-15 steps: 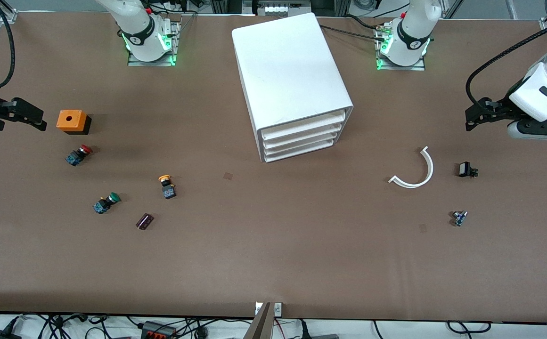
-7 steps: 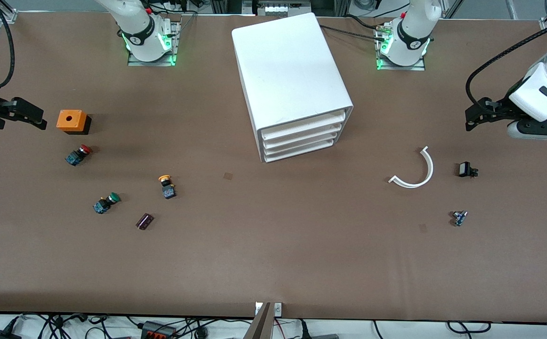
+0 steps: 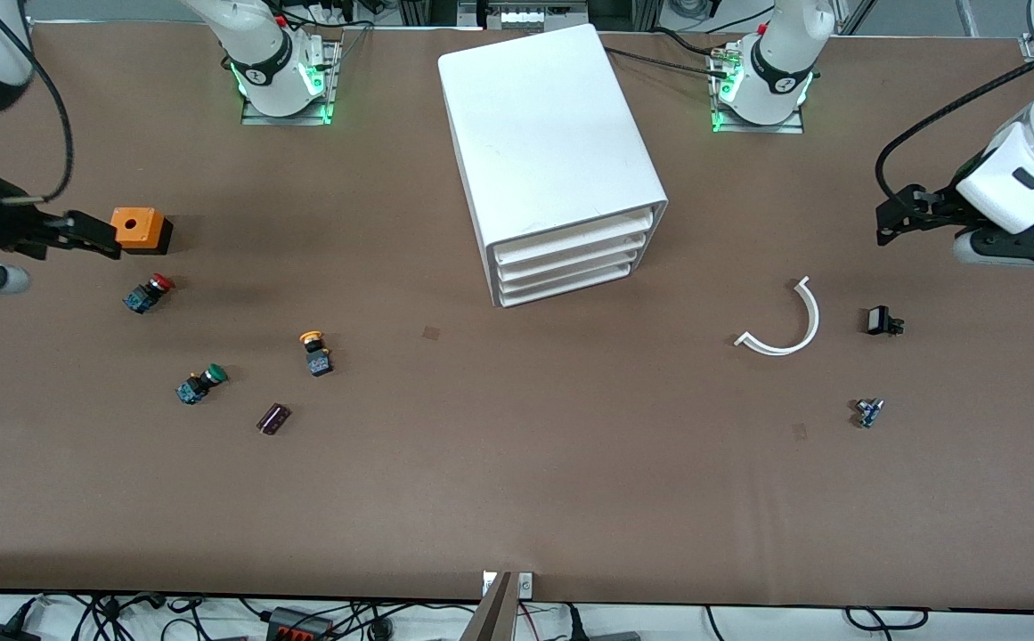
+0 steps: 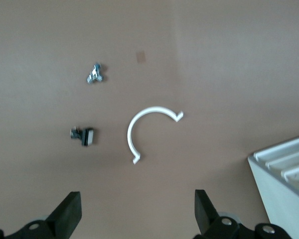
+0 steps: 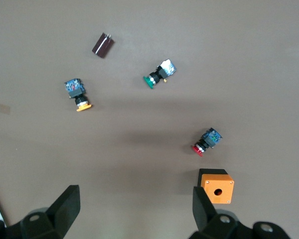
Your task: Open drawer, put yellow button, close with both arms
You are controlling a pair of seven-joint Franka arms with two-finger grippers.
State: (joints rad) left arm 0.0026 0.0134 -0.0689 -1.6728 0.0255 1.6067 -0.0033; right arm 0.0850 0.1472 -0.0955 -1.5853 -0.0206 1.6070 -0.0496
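The drawer [image 3: 570, 233] at the top of the cabinet [image 3: 545, 133] is shut. The yellow button [image 3: 314, 352] lies on the table [image 3: 517, 481], between the cabinet and the green button [image 3: 200, 384]. The right gripper [image 3: 93, 233] is wide open and holds nothing, over the table by the orange box [image 3: 135, 228]; the left gripper [image 3: 899, 218], at its own end, is also wide open and holds nothing.

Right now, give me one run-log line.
white plastic top drawer: shut | yellow-capped push button: on table | left end effector: open | right end effector: open

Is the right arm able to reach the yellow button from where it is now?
Probably yes. The right gripper is open, up beside the orange box, and the yellow button lies on bare table with nothing touching it. The red button sits off that path.
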